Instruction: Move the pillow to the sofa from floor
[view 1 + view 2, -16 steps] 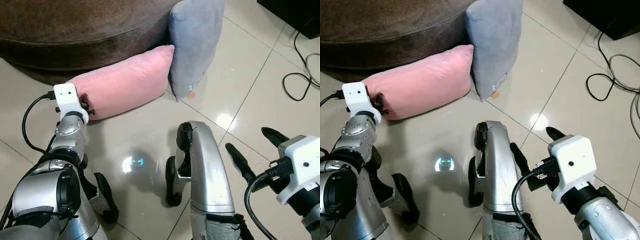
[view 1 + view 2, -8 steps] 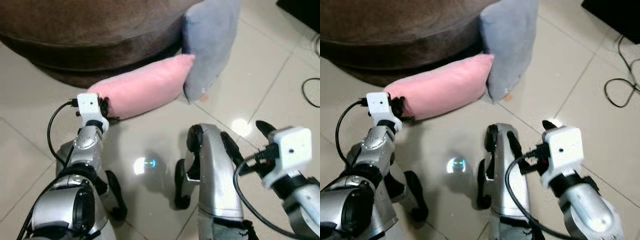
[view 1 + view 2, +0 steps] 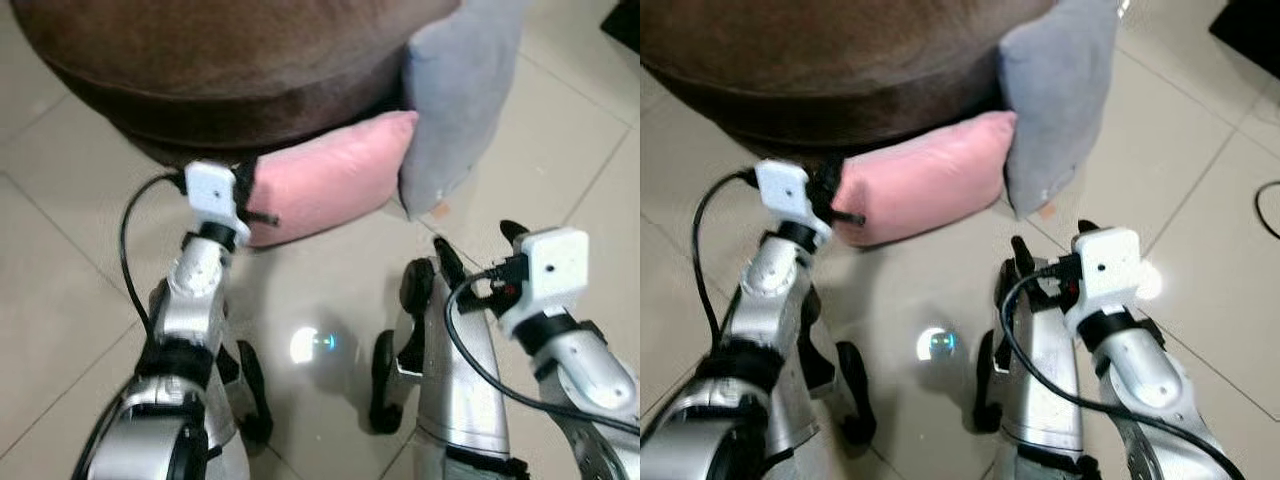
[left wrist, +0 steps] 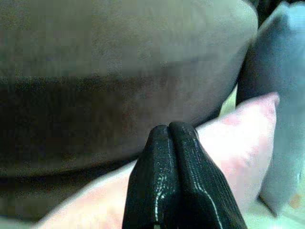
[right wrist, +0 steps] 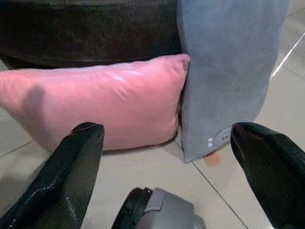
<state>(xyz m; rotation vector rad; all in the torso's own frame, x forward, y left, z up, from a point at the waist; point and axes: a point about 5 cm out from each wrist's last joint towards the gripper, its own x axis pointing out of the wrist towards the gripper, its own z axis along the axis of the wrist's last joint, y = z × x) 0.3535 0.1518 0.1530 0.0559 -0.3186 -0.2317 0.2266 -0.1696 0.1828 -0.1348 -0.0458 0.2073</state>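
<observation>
Our right claw is spread wide, near the pink pillow. Our left claw, pressed together, has reached the pillow's nine o'clock end, on the floor against the sofa; a grab seems close.

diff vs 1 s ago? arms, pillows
The camera moved. The left gripper, fingers shut, stays at the pink pillow end. The right gripper, open, has swung in toward the pillows. The pink pillow and grey pillow stay on the floor against the brown sofa.
</observation>
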